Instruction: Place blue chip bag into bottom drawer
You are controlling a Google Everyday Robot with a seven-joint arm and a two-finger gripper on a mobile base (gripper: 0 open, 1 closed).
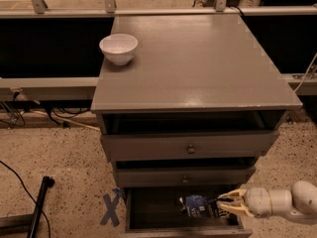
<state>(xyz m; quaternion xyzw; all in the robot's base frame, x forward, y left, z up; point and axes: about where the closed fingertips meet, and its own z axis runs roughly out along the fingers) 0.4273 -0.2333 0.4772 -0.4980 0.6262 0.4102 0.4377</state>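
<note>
The blue chip bag (pixel 198 206) is down inside the open bottom drawer (pixel 148 209), right of its middle, against the dark interior. My gripper (pixel 221 203) reaches in from the right, low over the drawer. Its pale fingertips (pixel 232 196) are closed on the bag's right edge. The white arm (pixel 282 202) extends off to the right. The two shallower drawers with round knobs (pixel 190 148) sit above, slightly pulled out.
A white bowl (pixel 118 48) stands on the cabinet top (pixel 198 68) at the back left. A blue tape X (pixel 111 208) marks the floor left of the drawer. A black pole (pixel 38 207) and cables lie on the floor at the left.
</note>
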